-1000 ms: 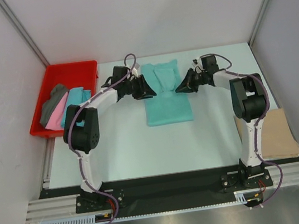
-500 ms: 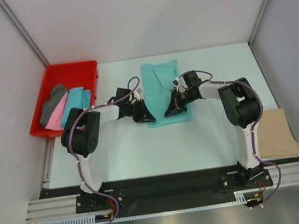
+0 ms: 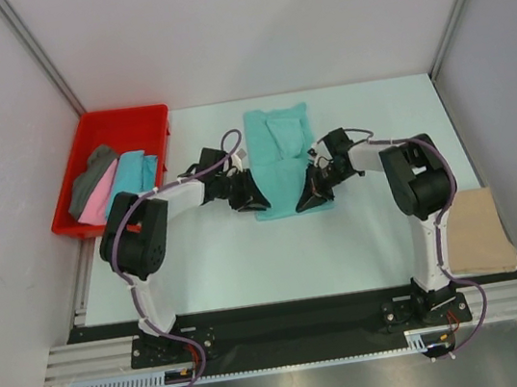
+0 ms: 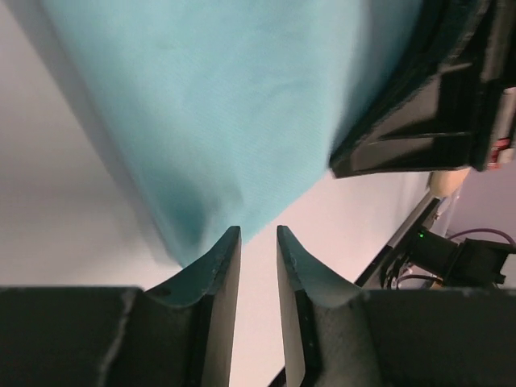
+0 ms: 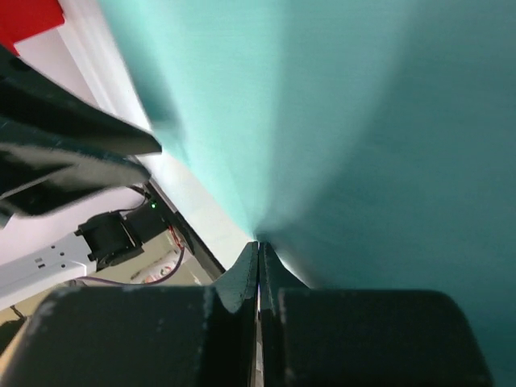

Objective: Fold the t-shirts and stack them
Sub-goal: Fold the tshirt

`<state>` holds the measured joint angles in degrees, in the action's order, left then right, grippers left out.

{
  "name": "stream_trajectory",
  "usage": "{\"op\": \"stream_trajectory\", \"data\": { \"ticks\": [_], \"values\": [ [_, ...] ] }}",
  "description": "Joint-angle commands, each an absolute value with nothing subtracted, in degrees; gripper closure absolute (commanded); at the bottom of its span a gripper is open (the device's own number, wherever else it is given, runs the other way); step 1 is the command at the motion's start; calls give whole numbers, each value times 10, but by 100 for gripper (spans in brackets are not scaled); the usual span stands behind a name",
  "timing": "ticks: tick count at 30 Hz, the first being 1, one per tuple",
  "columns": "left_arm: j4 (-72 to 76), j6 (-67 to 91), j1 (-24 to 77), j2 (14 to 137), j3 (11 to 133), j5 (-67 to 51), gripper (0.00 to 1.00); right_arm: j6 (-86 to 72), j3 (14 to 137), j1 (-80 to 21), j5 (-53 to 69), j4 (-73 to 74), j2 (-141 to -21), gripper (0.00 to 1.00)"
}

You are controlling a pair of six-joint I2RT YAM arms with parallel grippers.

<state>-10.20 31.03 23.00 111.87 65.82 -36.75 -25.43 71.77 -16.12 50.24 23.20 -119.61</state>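
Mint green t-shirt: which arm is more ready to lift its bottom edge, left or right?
Right, probably. The right claw is shut on the mint green t-shirt near the middle of its bottom edge. The left claw is open, with the cloth beside its tips, not pinched.

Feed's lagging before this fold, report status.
Left tool open at mint green t-shirt near corner. Right tool shut on it. Red tray well aside.

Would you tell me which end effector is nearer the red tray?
Left. The left end effector is at the mint t-shirt's edge facing the red tray; the right end effector is at the bottom edge, near its middle.
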Motion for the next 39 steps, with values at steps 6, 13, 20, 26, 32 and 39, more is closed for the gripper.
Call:
{"op": "stream_trajectory", "data": {
  "ticks": [6, 13, 20, 26, 32, 39],
  "values": [
    [-88, 332, 249, 1079, 647, -380, 76, -289, 754, -226, 520, 201, -1189, 100],
    [-91, 319, 248, 1146, 628, -337, 82, -273, 769, -225, 522, 204, -1239, 100],
    [-106, 316, 245, 1160, 614, -311, 85, -223, 726, -193, 499, 233, -1217, 100],
    [-119, 308, 244, 1154, 599, -299, 87, -216, 648, -123, 469, 236, -1158, 100],
    [-113, 309, 245, 1153, 588, -302, 87, -220, 614, -57, 439, 244, -1118, 100],
    [-135, 295, 246, 1111, 590, -303, 84, -206, 620, -14, 376, 303, -1087, 100]
  ]
}}
